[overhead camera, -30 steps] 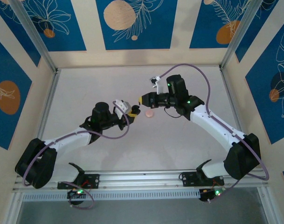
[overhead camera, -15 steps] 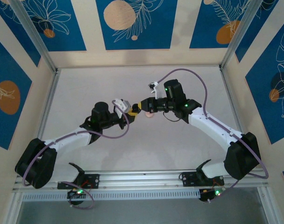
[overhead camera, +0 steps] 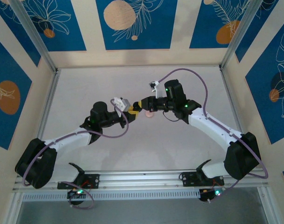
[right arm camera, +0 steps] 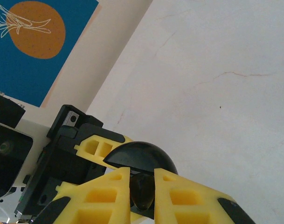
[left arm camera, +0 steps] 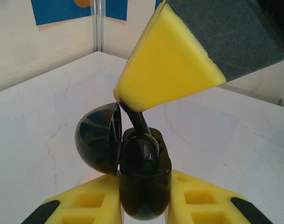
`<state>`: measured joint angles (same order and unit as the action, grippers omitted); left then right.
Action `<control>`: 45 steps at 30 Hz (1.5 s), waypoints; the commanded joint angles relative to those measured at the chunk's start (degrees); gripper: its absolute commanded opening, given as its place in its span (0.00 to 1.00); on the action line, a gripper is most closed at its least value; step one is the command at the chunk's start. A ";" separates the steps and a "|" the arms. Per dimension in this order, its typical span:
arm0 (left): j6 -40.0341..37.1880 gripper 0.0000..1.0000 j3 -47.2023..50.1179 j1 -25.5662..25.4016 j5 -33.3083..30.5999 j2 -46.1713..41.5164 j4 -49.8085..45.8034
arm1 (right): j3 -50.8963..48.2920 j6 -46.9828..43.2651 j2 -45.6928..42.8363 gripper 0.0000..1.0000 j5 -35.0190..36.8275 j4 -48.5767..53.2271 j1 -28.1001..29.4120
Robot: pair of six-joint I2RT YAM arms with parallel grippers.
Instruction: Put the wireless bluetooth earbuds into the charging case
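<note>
Mid-desk, seen from above: the two grippers meet tip to tip. Left gripper is clamped on the lower half of a black case, held upright with its domed lid hinged open to the left in the left wrist view. Right gripper is closed on a black bud, its fingertips pinching the stem from above; the bud's lower end sits inside the case's mouth. A pink round item lies on the desk just beside the grippers; whether it is a case or a bud cannot be told.
</note>
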<state>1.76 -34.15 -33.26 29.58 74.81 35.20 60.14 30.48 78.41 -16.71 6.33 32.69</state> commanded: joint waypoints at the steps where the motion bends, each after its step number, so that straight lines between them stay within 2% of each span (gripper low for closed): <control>1: 1.74 0.24 0.40 -0.50 0.99 -1.01 5.48 | -1.58 -0.24 -1.74 0.15 0.77 0.07 0.20; 18: 2.10 0.24 0.58 -0.57 0.60 -2.61 6.06 | -2.65 -3.32 -3.44 0.18 -1.64 2.09 -0.78; 31: 3.79 0.24 0.85 -0.57 4.59 -2.08 9.78 | -0.96 -6.15 -3.22 0.21 -2.91 2.84 -1.51; 36: 4.04 0.25 0.71 -0.49 5.01 -1.94 9.80 | 0.45 -6.47 -3.52 0.28 -2.56 3.59 -2.09; 45: 3.47 0.25 0.51 -0.54 4.65 -1.81 8.79 | 0.77 -6.40 -7.38 0.50 -4.71 3.00 -2.71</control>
<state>5.50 -33.36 -33.41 32.64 73.78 41.41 59.37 24.60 73.65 -19.99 8.88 30.46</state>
